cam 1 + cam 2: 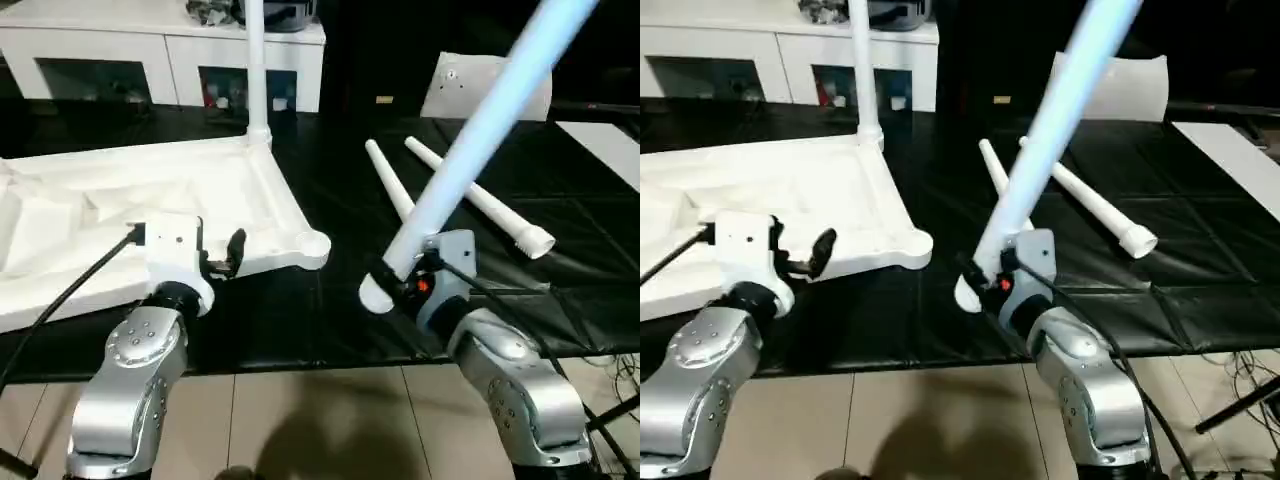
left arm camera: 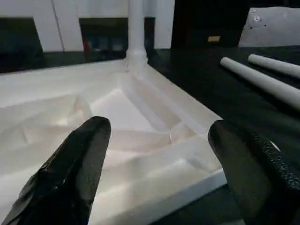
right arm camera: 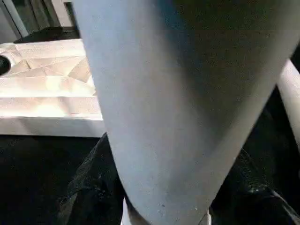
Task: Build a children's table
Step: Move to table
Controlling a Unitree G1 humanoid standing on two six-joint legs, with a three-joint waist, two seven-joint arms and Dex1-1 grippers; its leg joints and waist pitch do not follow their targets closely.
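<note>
Two loose legs (image 1: 480,200) lie on the black mat — the right gripper (image 1: 400,283) clamps a third leg (image 1: 490,120), while the left gripper (image 1: 222,255) hangs wide open, empty, over the tabletop (image 1: 120,215).

Both forearms (image 1: 135,375) are chunky rounded silver shells dotted with little screws, white wrist housings (image 1: 175,245), black rubbery fingers (image 2: 70,173), black cables (image 1: 60,300), orange spot by the right wrist (image 1: 423,287).
</note>
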